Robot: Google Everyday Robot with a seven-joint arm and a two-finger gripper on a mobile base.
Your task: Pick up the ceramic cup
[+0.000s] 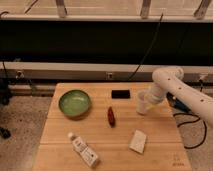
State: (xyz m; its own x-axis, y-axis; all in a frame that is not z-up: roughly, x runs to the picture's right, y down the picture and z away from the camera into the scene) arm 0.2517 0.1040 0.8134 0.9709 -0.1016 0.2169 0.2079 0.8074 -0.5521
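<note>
Arm reaching in from my right, gripper (145, 101) at the ceramic cup (142, 106) on the wooden table (60, 135).

Going largest to smallest: the table fills the lower view; the white arm (182, 92) bends down over its right edge; the green bowl (74, 103) sits at the left; a white bottle (84, 150) lies near the front; a white packet (138, 141) lies right of it; the cup stands right of centre, against the gripper, whose grip I cannot tell; a black object (120, 93) lies behind; a small red item (111, 116) rests mid-table.

Claw (145, 101) at ceramic cup (142, 106), right of bowl (74, 103).
</note>
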